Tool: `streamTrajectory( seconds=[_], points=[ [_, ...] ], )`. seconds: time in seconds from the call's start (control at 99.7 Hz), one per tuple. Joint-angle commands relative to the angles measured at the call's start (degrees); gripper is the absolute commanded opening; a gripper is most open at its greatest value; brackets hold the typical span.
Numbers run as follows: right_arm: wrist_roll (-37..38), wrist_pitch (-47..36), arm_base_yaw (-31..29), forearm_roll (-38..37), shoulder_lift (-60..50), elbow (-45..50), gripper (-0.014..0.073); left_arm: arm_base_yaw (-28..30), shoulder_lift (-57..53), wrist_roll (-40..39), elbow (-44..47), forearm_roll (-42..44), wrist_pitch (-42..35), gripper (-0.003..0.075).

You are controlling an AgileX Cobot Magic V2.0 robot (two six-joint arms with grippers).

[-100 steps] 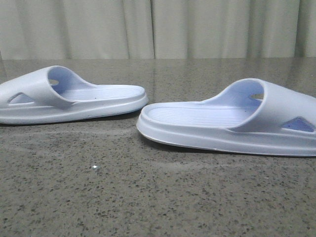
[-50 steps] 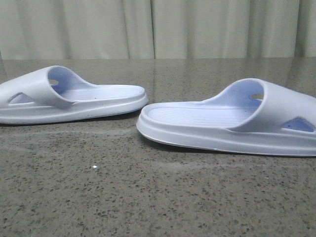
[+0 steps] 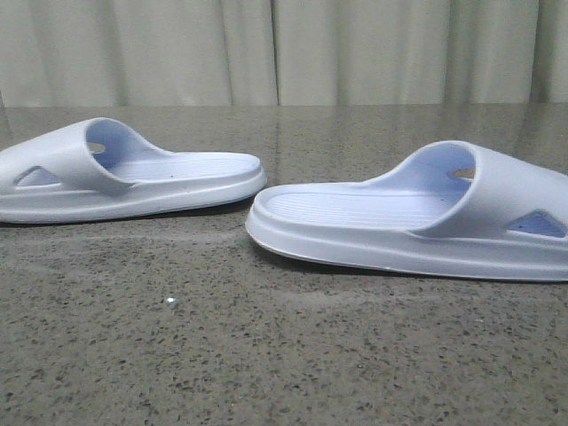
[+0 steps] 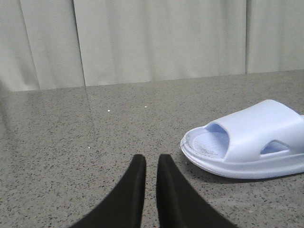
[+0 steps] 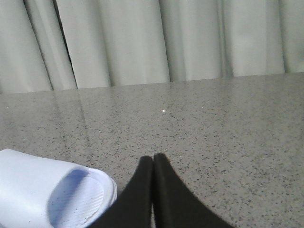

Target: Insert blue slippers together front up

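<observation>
Your left gripper [image 4: 151,161] has its fingers nearly together, gripping nothing; your right gripper [image 5: 153,159] is pressed closed, also empty. On the table [image 3: 266,355], the left slipper [image 3: 124,173] lies crosswise, heel toward centre; the right slipper [image 3: 417,213] lies crosswise too, heel pointing left. They sit soles down, heels near, not touching.

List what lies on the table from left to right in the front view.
Left slipper, strap end toward the left edge → right slipper, strap end toward the right edge. Both rest sole down on the speckled table.
</observation>
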Motion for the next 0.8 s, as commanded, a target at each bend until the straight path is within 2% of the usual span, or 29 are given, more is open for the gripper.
streamTrajectory(
  seconds=[0.0, 0.12, 0.271, 0.381, 0.492, 0.793],
  points=[
    [0.07, -5.73, -0.06, -0.66, -1.24, 1.18, -0.0106, -0.26, -1.65, -0.61, 0.47, -2.07, -6.47, 0.0015],
    [0.07, -5.85, -0.06, -0.66, -1.24, -0.52, -0.0106, -0.26, -1.65, -0.61, 0.47, -11.03, -9.89, 0.0015],
    [0.07, 0.39, -0.06, -0.66, -1.24, -6.73, -0.0106, -0.26, -1.65, -0.61, -1.87, -19.04, -9.90, 0.0015],
    [0.07, 3.78, -0.06, -0.66, -0.16, -12.17, -0.0106, -0.26, -1.01, -0.61, -6.31, -24.54, -4.48, 0.0015],
    [0.07, 8.07, -0.06, -0.56, 3.29, -18.96, -0.0093, -0.26, 1.73, -0.61, -11.39, -25.80, 2.83, 0.0015],
    [0.07, 14.52, -0.06, 2.62, 17.56, -32.33, -0.0088, -0.26, 16.07, -0.61, -26.15, -30.76, 15.20, 0.0015]
  ],
)
